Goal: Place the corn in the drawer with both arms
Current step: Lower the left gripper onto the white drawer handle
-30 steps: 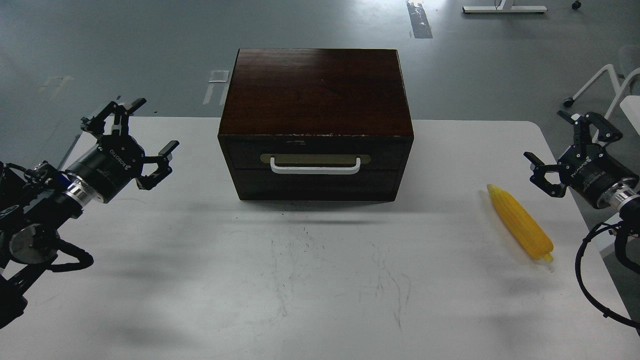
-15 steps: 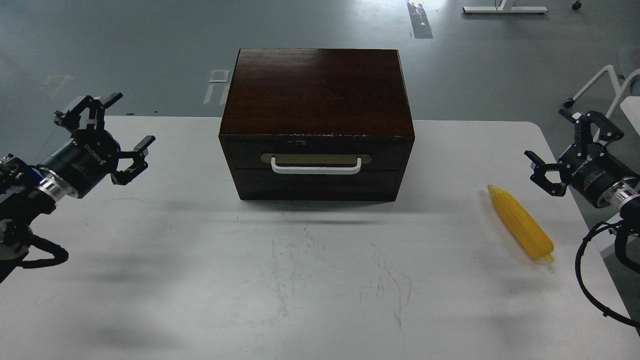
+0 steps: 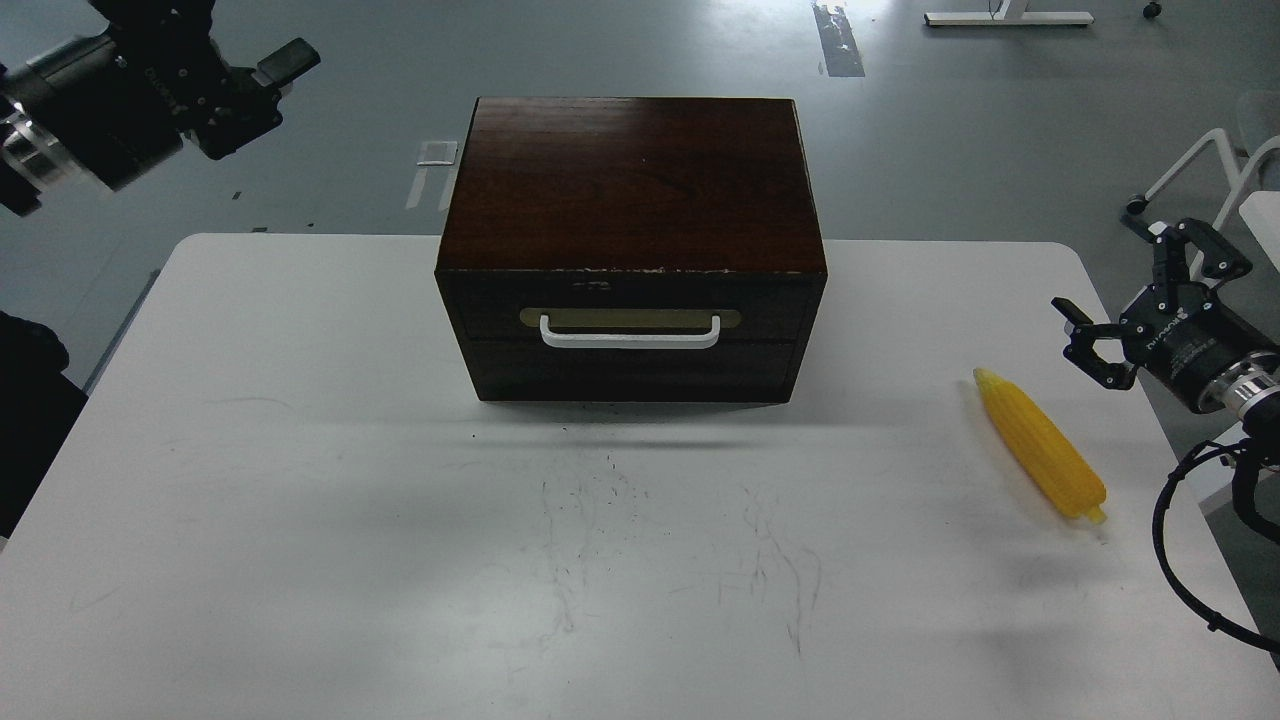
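The yellow corn (image 3: 1040, 445) lies on the white table (image 3: 300, 450) at the right, its pointed tip toward the box. The dark brown wooden box (image 3: 632, 180) stands at the middle back; its drawer (image 3: 630, 355) is shut, with the white bar handle (image 3: 630, 334) facing me. My right gripper (image 3: 1135, 285) is open and empty, above the table's right edge, just right of the corn's tip and apart from it. My left gripper (image 3: 215, 40) is raised at the top left, beyond the table's far edge, partly cut off by the frame; one spread finger (image 3: 290, 60) shows.
A white chair frame (image 3: 1215, 165) stands off the table's right side. A white stand foot (image 3: 1008, 16) is on the grey floor at the back. The right arm's black cable (image 3: 1175, 545) loops by the table's right edge.
My left arm has risen and swung back from beside the box's left side to the top left corner. The right gripper has barely moved. Corn and drawer are unchanged.
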